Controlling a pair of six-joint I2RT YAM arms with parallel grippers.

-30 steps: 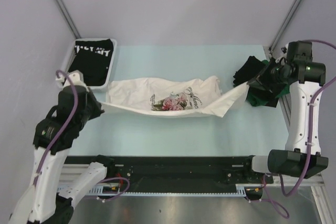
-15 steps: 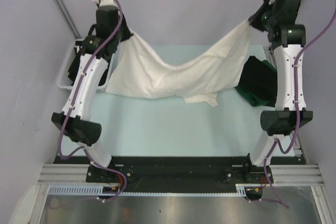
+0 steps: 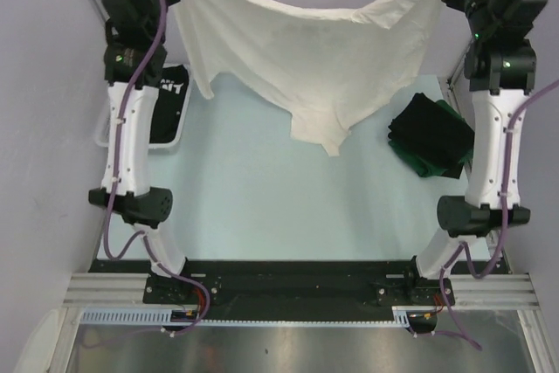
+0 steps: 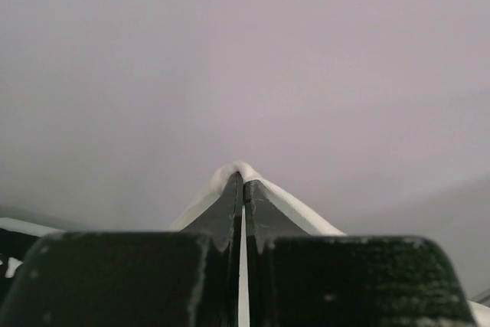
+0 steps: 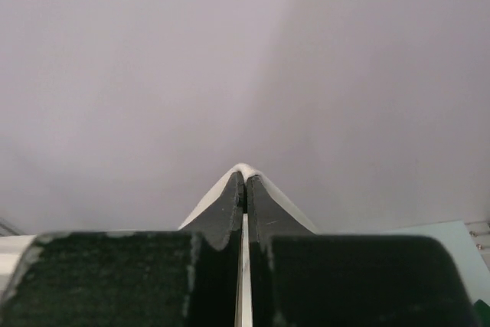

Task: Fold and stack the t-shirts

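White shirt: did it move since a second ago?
Yes. The white t-shirt was lying on the table beside the basket; now it hangs lifted above the table, toward the far wall.

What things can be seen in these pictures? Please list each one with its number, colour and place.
white tee: 1, white, hanging spread above the far side of the table, held at both top ends
black tee: 1, black, on the right of the table, lying on the green tee
green tee: 1, dark green, under the black tee, edges showing
lettered tee: 1, black with white letters, in the basket
basket: 1, white, far left
table: 1, pale blue, centre
left arm: 1, white and black, left side, upright
right arm: 1, white and black, right side, upright
left gripper: 1, black, shut on white tee
right gripper: 1, black, shut on white tee
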